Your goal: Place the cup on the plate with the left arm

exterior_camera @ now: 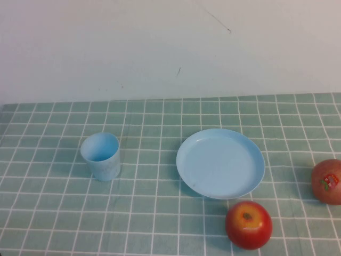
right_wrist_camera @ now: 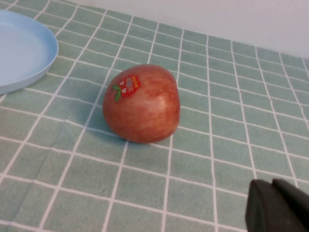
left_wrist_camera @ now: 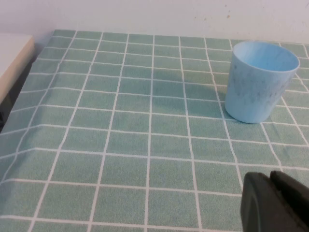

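Landmark: plate (exterior_camera: 220, 163), round, light blue, bare, on the green checked tablecloth (exterior_camera: 149, 213).

Nearest the camera: red apple (exterior_camera: 248, 224), just beside the plate's near rim, apart from it. A second apple with sticker (exterior_camera: 327, 181) sits right of the plate, cut off by the high view's edge.

Cup (exterior_camera: 101, 156) stands upright, well left of the plate, apart from it.

Count: one plate, one cup, two apples.

Neither arm appears in the high view. Left gripper (left_wrist_camera: 276, 203): only a dark tip, near the cup, not touching; fingers closed. Right gripper (right_wrist_camera: 279, 207): dark tip near the stickered apple; likewise closed.
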Available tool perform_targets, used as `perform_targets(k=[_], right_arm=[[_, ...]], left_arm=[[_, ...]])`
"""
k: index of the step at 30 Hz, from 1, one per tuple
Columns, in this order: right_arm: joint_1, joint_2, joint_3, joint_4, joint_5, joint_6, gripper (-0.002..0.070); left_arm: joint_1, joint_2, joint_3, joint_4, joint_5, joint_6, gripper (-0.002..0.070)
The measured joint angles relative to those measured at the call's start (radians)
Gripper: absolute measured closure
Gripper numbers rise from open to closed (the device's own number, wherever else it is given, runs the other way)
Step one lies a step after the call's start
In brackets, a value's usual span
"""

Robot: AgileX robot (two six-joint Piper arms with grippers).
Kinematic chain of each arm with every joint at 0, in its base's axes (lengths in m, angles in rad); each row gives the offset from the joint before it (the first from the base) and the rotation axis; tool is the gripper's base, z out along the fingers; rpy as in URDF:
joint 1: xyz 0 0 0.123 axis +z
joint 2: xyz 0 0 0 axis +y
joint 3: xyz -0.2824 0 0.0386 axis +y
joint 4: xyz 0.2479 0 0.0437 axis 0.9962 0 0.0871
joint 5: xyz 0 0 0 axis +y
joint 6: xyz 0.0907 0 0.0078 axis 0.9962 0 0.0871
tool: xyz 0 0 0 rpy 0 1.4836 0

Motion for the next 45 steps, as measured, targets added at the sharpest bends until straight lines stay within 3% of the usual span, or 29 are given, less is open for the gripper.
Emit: perform_targets(k=[45], right_arm=[[0.0,0.0,0.0,0.0,0.0,0.0,0.0678]], left_arm=[[0.0,0.0,0.0,-0.006,-0.016,0.001,0.0669]])
